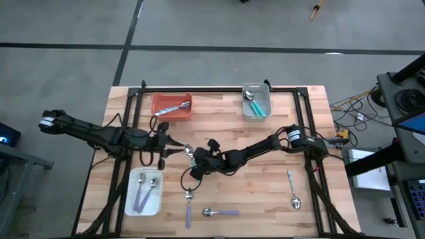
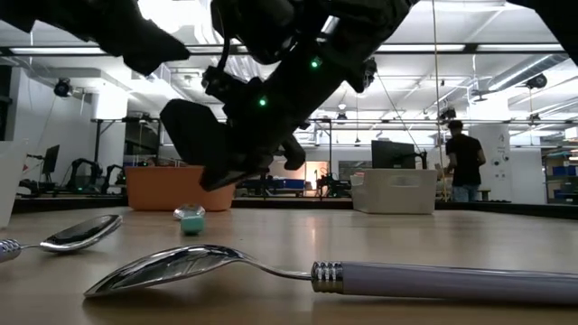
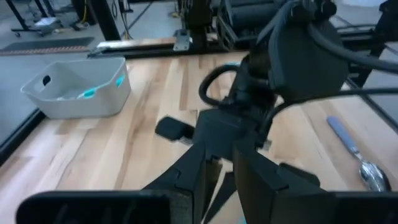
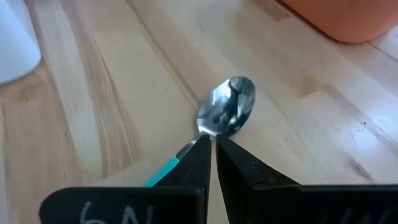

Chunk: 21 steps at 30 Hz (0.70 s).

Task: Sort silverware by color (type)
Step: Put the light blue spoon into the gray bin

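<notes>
My right gripper is over the table's middle, shut on nothing, just above a teal-handled spoon whose shiny bowl sticks out past the fingertips. My left gripper faces it from the left, close by. A narrow gap shows between its fingers, with nothing in it. Two lavender spoons and a silver-blue one lie flat near the front edge. My right gripper hovers above the teal spoon near its neck, where the handle meets the bowl, with its two fingertips shut. The fingers slant down from the table's right and point across the spoon from above. The teal handle runs back under them. The spoon lies on the wood.
An orange tray with one spoon stands at the far left. A grey tray with teal spoons stands at the far middle. A white tray with lavender spoons stands at the near left. A person stands in the room behind.
</notes>
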Each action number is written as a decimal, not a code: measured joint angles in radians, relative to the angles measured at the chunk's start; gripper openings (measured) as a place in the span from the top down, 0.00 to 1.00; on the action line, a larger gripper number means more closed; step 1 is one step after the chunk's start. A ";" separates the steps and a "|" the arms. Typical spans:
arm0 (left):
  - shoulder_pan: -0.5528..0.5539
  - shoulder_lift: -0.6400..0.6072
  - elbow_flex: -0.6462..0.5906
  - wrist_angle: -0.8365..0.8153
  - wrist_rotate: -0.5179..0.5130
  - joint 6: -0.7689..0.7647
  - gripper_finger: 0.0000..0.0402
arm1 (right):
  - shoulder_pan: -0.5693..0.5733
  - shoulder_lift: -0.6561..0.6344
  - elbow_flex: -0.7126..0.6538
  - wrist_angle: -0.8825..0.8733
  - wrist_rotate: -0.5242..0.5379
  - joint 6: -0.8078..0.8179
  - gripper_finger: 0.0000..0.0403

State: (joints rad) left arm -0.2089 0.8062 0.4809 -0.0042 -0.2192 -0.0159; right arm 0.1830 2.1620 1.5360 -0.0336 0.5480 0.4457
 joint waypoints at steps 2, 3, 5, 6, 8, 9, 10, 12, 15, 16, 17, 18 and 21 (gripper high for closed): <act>0.000 -0.015 -0.010 -0.005 0.000 0.000 0.84 | 0.000 0.000 0.001 0.012 0.000 0.001 0.96; 0.000 -0.014 -0.010 0.009 -0.001 0.000 0.84 | 0.000 0.000 0.002 0.013 0.000 0.004 0.96; 0.000 -0.018 -0.007 0.014 0.000 0.000 0.84 | 0.000 0.000 0.002 0.020 0.000 0.011 0.96; 0.000 -0.019 -0.011 0.005 0.000 0.000 0.84 | 0.000 0.000 0.002 0.026 0.000 0.015 0.96; 0.000 -0.010 -0.008 0.010 -0.002 0.000 0.84 | 0.000 0.000 0.002 0.027 -0.001 0.015 0.96; 0.000 -0.010 -0.010 -0.003 -0.002 0.000 0.84 | 0.000 0.000 0.002 0.027 -0.001 0.019 0.96; 0.000 -0.007 -0.013 -0.005 -0.003 0.000 0.84 | 0.000 0.000 0.002 0.027 -0.001 0.030 0.96; 0.000 0.003 -0.012 0.009 -0.006 0.006 0.84 | 0.000 0.000 0.002 0.029 -0.002 0.051 0.96; 0.000 0.016 -0.011 0.020 -0.008 0.008 0.84 | 0.000 0.000 0.002 0.042 -0.004 0.065 0.94; 0.000 0.018 -0.010 0.022 -0.007 0.008 0.84 | 0.000 0.000 0.002 0.046 -0.004 0.065 0.93; 0.000 0.018 -0.011 0.016 -0.007 0.008 0.84 | 0.000 0.000 0.002 0.047 -0.005 0.068 0.91; 0.000 0.023 -0.011 0.023 -0.008 0.008 0.84 | 0.000 0.000 0.002 0.046 -0.005 0.070 0.89; 0.000 0.027 -0.011 0.022 -0.007 0.012 0.84 | 0.000 0.000 0.002 0.052 0.000 0.074 0.81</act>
State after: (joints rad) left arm -0.2089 0.8333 0.4700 0.0179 -0.2266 -0.0044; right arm 0.1825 2.1620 1.5379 0.0180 0.5475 0.5199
